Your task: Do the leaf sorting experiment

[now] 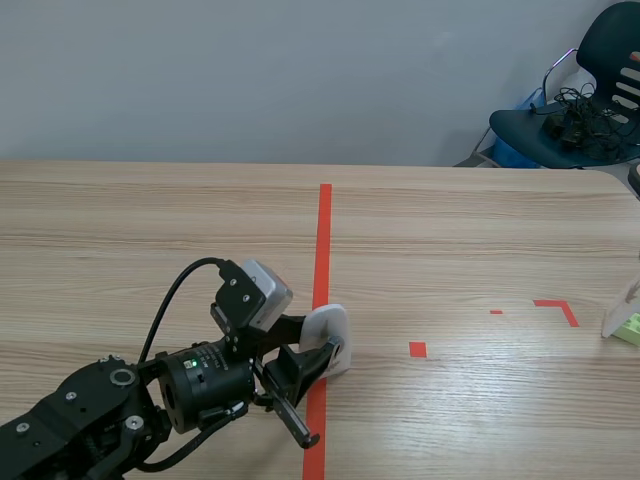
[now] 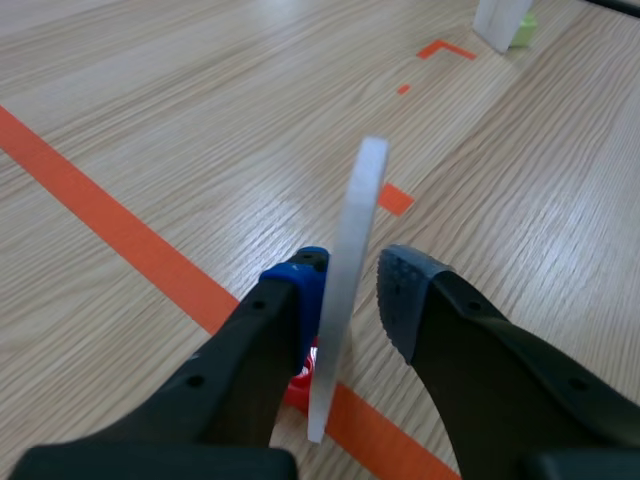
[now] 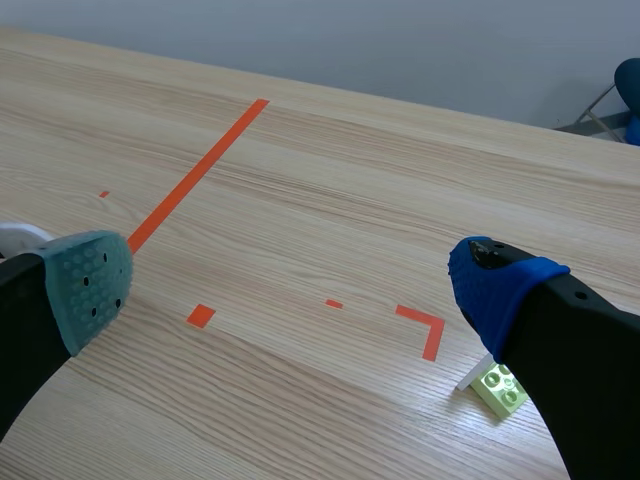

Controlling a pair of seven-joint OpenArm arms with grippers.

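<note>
A: Obs. The left gripper (image 2: pixel 352 290) sits low by the worktop's (image 1: pixel 150 230) near edge, about midway along it. A thin white plate (image 1: pixel 330 332) stands on its edge between the fingers, on the orange-red tape line (image 1: pixel 324 230).

B: Clamped?

A: Not by the left wrist view. The blue pad (image 2: pixel 305 300) lies against one face. The other pad (image 2: pixel 405 290) shows a gap of bare wood before the plate. Logged as closing, fingers straddling the plate.

B: Handling estimate?

A: Judged light, stiff, smooth-faced plastic. It is slim enough to tip if left alone, and likely to slide between the pads under a weak squeeze. Best hold: flat on both faces, low and near its middle, not at the rounded top rim.

B: And the right gripper (image 3: pixel 290 290)?

A: Fingers wide apart, nothing between them, above bare wood.

B: Farther out?

A: A small green brick (image 1: pixel 630 330) with a white upright piece (image 1: pixel 618 310) against it, at the worktop's right edge, well apart from the plate. Beyond the far right corner, a dark chair (image 1: pixel 585 110) with cables on its seat.
</note>
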